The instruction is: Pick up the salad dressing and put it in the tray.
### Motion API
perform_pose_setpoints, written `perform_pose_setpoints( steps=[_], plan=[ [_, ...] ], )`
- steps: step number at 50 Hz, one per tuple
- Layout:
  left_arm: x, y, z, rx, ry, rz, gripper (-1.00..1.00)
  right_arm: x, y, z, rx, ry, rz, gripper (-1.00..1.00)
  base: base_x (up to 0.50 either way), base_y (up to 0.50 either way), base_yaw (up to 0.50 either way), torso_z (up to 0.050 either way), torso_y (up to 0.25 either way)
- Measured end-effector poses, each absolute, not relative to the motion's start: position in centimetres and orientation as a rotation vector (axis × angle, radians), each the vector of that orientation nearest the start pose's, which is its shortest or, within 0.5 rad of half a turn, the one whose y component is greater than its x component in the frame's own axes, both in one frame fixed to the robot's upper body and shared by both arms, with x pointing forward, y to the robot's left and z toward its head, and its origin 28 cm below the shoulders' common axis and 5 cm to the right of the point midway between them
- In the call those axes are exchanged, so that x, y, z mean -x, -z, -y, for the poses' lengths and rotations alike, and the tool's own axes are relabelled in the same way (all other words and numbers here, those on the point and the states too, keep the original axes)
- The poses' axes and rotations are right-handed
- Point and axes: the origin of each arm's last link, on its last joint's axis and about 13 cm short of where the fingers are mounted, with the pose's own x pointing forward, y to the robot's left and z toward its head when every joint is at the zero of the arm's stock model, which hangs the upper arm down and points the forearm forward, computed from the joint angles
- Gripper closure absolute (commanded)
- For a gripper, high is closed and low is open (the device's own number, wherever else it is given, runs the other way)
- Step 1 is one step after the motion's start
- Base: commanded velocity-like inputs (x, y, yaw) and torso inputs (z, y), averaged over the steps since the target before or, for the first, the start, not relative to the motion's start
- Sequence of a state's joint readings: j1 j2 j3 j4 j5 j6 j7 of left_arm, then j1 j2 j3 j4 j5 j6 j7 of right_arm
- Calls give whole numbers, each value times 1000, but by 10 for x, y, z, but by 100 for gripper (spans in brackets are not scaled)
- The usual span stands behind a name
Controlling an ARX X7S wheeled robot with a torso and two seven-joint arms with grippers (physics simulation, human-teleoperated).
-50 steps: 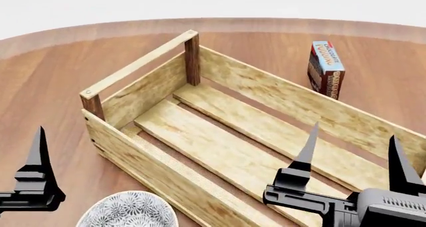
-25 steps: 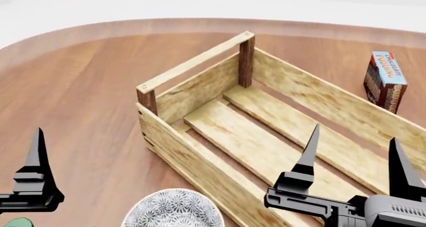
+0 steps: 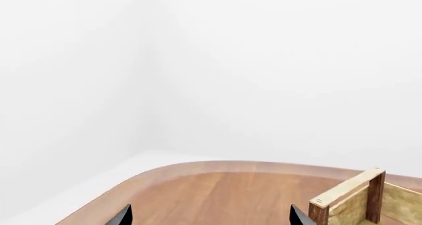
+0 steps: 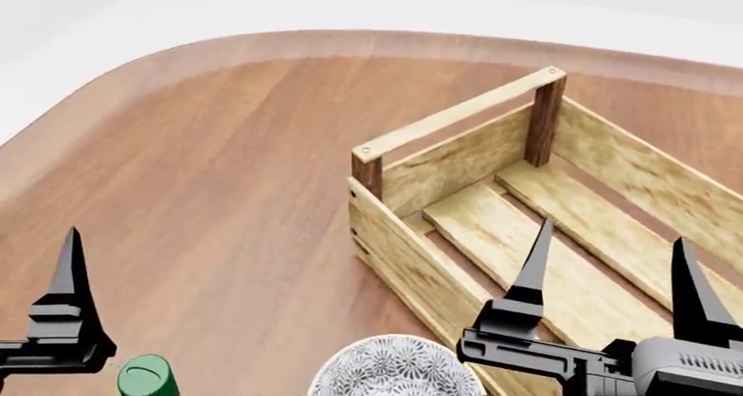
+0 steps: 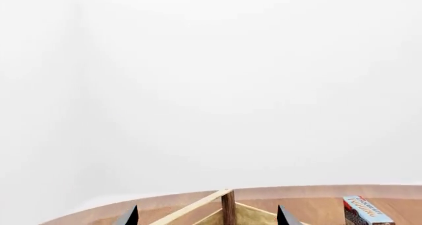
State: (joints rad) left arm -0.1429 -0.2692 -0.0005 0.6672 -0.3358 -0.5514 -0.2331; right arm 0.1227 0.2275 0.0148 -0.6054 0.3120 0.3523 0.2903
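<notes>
The salad dressing shows only its round bright-green cap at the bottom left edge of the head view, standing on the table. The tray, a light-wood slatted crate with dark corner posts, lies at the right and is empty where visible. It also shows in the left wrist view and in the right wrist view. My left gripper is open and empty; one of its fingers rises just left of the cap. My right gripper is open and empty over the tray's near part.
A grey-white patterned bowl sits at the bottom between the cap and the tray's near corner. A blue-and-red carton stands beyond the tray. The round wooden table curves away at the far left.
The head view has swung to the left: the tray and bowl shifted right in the picture, the carton left it, and the green cap came in at the bottom left. Both grippers stay open.
</notes>
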Motion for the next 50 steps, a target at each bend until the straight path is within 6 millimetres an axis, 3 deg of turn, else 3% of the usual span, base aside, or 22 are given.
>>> perform_pose_setpoints(
  steps=[44, 50],
  plan=[
    [-209, -142, -232, 22, -30, 219, -100, -213, -141, 123, -84, 121, 344, -100, 0, 0, 500, 0, 0],
    [-209, -142, -232, 20, -31, 219, -100, -213, -140, 122, -85, 106, 331, -100, -90, 140, 0, 0, 0]
  ],
)
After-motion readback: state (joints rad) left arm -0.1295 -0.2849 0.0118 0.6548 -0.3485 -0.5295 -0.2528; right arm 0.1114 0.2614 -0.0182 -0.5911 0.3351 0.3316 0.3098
